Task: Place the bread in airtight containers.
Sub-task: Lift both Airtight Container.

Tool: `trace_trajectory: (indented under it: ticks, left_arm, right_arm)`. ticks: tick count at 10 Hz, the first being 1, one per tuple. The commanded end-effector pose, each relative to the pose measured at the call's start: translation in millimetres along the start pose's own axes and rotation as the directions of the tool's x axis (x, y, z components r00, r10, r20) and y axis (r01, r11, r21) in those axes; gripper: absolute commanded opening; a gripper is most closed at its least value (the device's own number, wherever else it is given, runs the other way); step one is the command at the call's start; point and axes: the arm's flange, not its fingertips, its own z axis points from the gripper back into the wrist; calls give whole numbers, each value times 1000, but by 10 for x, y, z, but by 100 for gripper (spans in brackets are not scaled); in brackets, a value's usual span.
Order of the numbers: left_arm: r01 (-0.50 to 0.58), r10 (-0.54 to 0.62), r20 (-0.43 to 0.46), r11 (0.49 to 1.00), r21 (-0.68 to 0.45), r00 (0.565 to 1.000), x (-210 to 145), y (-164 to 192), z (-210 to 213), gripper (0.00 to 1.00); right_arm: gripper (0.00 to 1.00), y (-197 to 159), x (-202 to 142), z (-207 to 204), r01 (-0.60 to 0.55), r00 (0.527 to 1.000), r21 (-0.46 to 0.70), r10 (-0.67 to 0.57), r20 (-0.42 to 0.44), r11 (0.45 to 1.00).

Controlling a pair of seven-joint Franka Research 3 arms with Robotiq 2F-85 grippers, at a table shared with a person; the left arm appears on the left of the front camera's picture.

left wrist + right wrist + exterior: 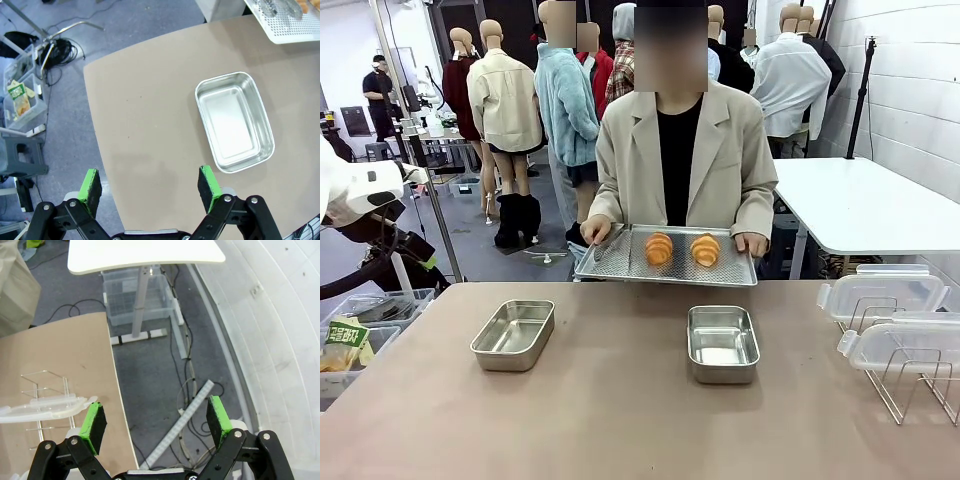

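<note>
Two golden-brown bread pastries [659, 248] [705, 249] lie side by side on a perforated steel tray [610, 256] that a person holds with both hands at the table's far edge. Two open steel containers stand on the brown table, one at left [514, 334] and one at centre right [722, 343]; both hold nothing. In the left wrist view my left gripper [150, 184] hangs open, high over the table's left edge, with the left container [235, 121] ahead of it and to its right. My right gripper [156, 421] is open above the floor beside the table's right edge.
A wire rack [910, 375] at the table's right holds two clear clip lids [882, 294] [905, 343]. Storage bins [360, 335] with packets sit on the floor at left. A white table [860, 200] stands behind at right. Cables [187, 385] lie on the floor at right.
</note>
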Motion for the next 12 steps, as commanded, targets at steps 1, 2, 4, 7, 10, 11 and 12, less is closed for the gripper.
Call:
trace_trajectory:
  ticks: [1, 2, 4, 7, 10, 11, 12]
  left_arm:
    - [-2, 2, 8, 1000, 5, 1000, 7, 15, 8, 100]
    - [-2, 2, 8, 1000, 5, 1000, 7, 15, 8, 100]
    - [-2, 2, 8, 1000, 5, 1000, 7, 15, 8, 100]
    - [-2, 2, 8, 1000, 5, 1000, 7, 15, 8, 100]
    - [-2, 2, 8, 1000, 5, 1000, 7, 15, 8, 100]
    - [-2, 2, 8, 1000, 5, 1000, 7, 15, 8, 100]
    - [-2, 2, 8, 1000, 5, 1000, 7, 15, 8, 100]
  right_arm:
    - [100, 33, -39, -11, -8, 1000, -3, 8, -7, 1000]
    - [100, 33, -39, -11, -8, 1000, -3, 8, -7, 1000]
    - [100, 33, -39, -11, -8, 1000, -3, 8, -7, 1000]
    - [100, 33, -39, -11, -8, 1000, -3, 8, -7, 1000]
    - [100, 33, -39, -11, -8, 1000, -3, 8, -7, 1000]
    - [100, 33, -39, -11, -8, 1000, -3, 8, -7, 1000]
    - [100, 33, -39, -11, -8, 1000, -3, 8, -7, 1000]
